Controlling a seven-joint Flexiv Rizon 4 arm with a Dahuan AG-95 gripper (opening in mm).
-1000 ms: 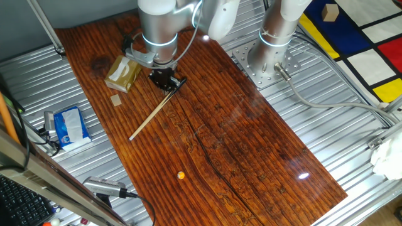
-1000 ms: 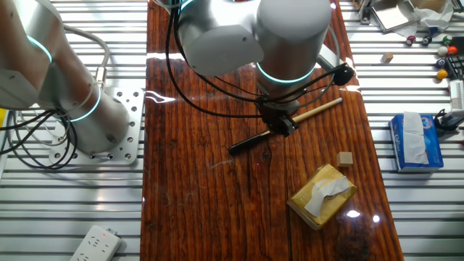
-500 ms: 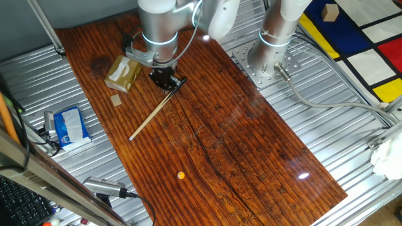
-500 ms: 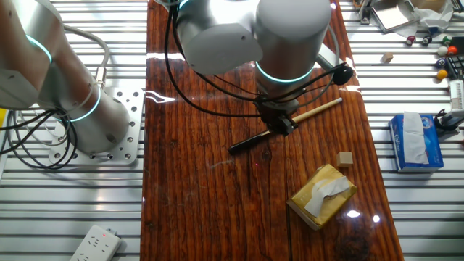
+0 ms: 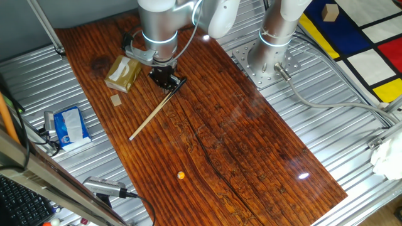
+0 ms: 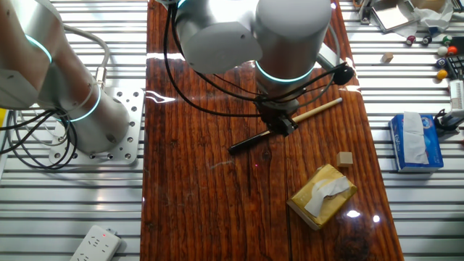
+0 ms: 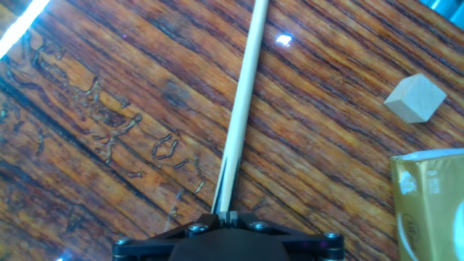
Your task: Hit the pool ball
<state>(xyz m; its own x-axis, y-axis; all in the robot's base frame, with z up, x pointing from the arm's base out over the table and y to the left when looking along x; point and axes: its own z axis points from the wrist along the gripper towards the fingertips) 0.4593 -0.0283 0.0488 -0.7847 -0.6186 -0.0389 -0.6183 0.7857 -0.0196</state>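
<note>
The pool ball [image 5: 181,176] is a tiny orange-yellow ball on the wooden table near its front edge; it does not show in the other fixed view or the hand view. My gripper [image 5: 166,78] stands low over the far part of the table, shut on the dark butt end of a thin wooden cue stick [image 5: 154,112]. The stick lies slanted, its tip towards the table's left side, well short of the ball. The gripper [image 6: 279,125] and stick [image 6: 319,109] also show in the other fixed view. In the hand view the stick [image 7: 243,94] runs straight out from the shut gripper [image 7: 228,215].
A tan tissue box [image 5: 122,73] and a small wooden cube [image 5: 116,100] lie left of the gripper; both show in the hand view, box [image 7: 431,210] and cube [image 7: 414,98]. A blue tissue pack [image 5: 70,125] lies off the wood. The arm's base [image 5: 270,59] stands at the right.
</note>
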